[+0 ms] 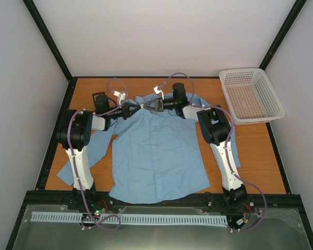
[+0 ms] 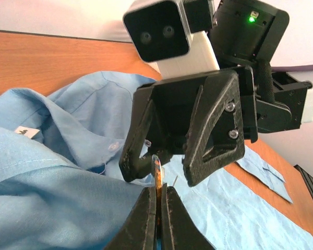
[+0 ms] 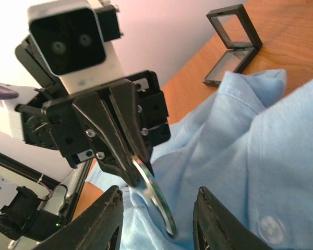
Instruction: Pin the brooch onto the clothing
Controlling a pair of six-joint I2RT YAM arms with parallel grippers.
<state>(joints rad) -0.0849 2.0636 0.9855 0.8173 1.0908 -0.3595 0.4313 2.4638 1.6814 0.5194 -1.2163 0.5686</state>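
Black plastic fingers of my left gripper [image 2: 159,191] are pressed together on the brooch [image 2: 157,169]. They pinch the thin greenish-grey disc by its edge, so most of it sticks out past my tips. Nose to nose with it, my right gripper [image 3: 158,190] has its fingers spread wide, one on each side of the disc, and as far as I can see neither touches it. Both tools are held level, well above the collar [image 2: 57,112] of the light blue shirt [image 1: 156,156], which lies spread front up on the orange wooden table [image 1: 261,151]. The brooch is held well above the cloth.

I judge this to be a handover or readying step: the brooch is lifted and presented, but nothing is pinned yet. Next, I think, my right fingers must close squarely on the free part of the disc without knocking it askew, and my left should let go only once the right has hold. Only then can the brooch go down to the fabric near the collar. I cannot tell whether the pin at its back is open.

Counting: one brooch, one shirt, two grippers, one small black hinged box [image 3: 235,41] lying open on the table left of the collar, and one white mesh basket [image 1: 250,96] at the far right.
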